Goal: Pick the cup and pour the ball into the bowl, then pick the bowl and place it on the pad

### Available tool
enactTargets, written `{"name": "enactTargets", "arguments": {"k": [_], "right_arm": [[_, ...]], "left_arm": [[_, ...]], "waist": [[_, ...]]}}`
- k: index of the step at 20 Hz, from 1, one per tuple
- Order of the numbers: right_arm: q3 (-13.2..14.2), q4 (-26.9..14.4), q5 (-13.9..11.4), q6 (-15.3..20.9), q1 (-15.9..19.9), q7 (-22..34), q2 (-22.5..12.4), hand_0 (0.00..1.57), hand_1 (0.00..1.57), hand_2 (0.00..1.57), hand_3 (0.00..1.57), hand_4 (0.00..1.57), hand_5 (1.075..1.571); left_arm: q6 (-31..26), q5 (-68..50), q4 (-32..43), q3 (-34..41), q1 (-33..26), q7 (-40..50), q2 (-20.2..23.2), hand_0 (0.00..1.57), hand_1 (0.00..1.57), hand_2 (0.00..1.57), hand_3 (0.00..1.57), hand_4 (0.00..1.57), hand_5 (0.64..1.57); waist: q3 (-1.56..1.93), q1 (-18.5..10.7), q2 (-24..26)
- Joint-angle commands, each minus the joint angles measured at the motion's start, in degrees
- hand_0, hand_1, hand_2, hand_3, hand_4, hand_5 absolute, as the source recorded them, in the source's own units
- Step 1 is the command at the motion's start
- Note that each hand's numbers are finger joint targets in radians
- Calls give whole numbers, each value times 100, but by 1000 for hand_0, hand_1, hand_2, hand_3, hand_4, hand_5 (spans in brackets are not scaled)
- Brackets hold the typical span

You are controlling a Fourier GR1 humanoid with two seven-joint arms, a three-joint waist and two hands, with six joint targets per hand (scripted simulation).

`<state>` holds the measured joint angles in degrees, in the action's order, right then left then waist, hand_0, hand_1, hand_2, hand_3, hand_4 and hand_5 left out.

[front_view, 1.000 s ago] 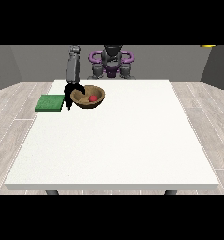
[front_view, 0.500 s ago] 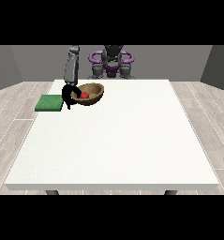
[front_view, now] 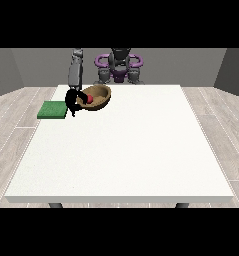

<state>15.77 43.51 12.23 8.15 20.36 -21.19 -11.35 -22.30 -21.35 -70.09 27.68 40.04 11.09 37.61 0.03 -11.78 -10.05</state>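
We see the hand at the view's left (front_view: 72, 101) gripping the near-left rim of the brown bowl (front_view: 100, 95), fingers curled over the edge; the bowl sits tilted at the table's (front_view: 126, 150) far left, a red ball (front_view: 90, 99) inside it; the green pad (front_view: 53, 109) lies just left of the hand.

Even, bright, diffuse light, no clear source. White bench (front_view: 126, 150) evenly lit, no glare or hotspots. Only a faint soft shadow under the bowl (front_view: 97, 97). Grey back walls darker. No visible edge distortion or motion blur.
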Motion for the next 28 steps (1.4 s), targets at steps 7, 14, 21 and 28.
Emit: {"name": "enactTargets", "arguments": {"k": [7,14,21,28], "right_arm": [[-315,271,-535,-86,247,2204,-1932,1571,1571,1571,828,1041,1559],[-119,473,-339,-644,582,3276,-2673,1571,1571,1571,671,1067,1566],[179,31,-360,-767,858,2727,-2833,1571,1571,1571,532,1099,1564],[225,-134,-255,-508,1026,2626,-2233,1571,1571,1571,444,1060,1569]], "left_arm": [[-121,89,645,343,-271,-393,336,0,0,0,0,1204,1537],[-495,50,1275,603,-776,-749,663,0,0,0,0,1205,1545],[-485,131,1149,459,-845,-1299,533,0,0,0,0,1211,1554],[-522,115,1287,450,-842,-1473,675,0,0,0,0,1208,1553]], "waist": [[-24,698,141],[-9,1013,427],[0,815,-224],[-2,810,-183]]}}
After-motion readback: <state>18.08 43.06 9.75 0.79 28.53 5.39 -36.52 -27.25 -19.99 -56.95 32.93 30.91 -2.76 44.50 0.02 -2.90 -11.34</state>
